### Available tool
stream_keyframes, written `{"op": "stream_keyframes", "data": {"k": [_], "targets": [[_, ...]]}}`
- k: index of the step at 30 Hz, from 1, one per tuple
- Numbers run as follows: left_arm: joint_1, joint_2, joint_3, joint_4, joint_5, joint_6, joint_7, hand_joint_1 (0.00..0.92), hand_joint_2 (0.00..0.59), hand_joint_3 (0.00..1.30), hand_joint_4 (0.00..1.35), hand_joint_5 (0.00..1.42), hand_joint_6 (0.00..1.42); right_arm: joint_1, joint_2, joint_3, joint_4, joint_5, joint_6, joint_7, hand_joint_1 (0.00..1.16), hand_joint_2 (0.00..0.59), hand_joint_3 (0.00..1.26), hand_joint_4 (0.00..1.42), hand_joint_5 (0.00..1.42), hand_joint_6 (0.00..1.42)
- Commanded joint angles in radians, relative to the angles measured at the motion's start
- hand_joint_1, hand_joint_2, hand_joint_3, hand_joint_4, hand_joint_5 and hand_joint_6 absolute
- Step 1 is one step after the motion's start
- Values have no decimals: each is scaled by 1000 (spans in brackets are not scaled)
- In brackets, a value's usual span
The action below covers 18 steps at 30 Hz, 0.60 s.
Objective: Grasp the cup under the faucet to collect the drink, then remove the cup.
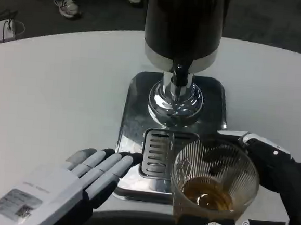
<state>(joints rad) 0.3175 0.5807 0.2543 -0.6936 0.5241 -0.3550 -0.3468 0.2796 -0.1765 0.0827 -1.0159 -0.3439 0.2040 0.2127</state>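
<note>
Cup [214,180] sits lower right of the frame — clear ribbed glass, shallow amber drink [206,194] in the bottom. Right hand [258,204] grasps it: black fingers wrap the far side, thumb across the near side; the hand is cut off by the frame edge. Cup is in front of the drip grate [160,154], off to the right of the faucet [179,75]. Left hand [72,182] hovers open and released, fingertips at the steel tray [135,111] edge. Dispenser [183,26] top is cropped; shoes [67,6] show upper left.
</note>
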Motion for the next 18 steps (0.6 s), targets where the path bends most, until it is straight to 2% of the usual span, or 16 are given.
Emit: {"op": "stream_keyframes", "data": {"k": [1,18], "targets": [[0,11,0,16,-3,7,-19,0,54,0,0,0,0,-4,4,-4,-31,12,-9,0,969,205,987,1197,1372,1424],[-13,8,-1,23,-11,18,-36,0,54,0,0,0,0,-13,1,-10,-26,13,-1,0,964,204,988,1210,1372,1424]]}}
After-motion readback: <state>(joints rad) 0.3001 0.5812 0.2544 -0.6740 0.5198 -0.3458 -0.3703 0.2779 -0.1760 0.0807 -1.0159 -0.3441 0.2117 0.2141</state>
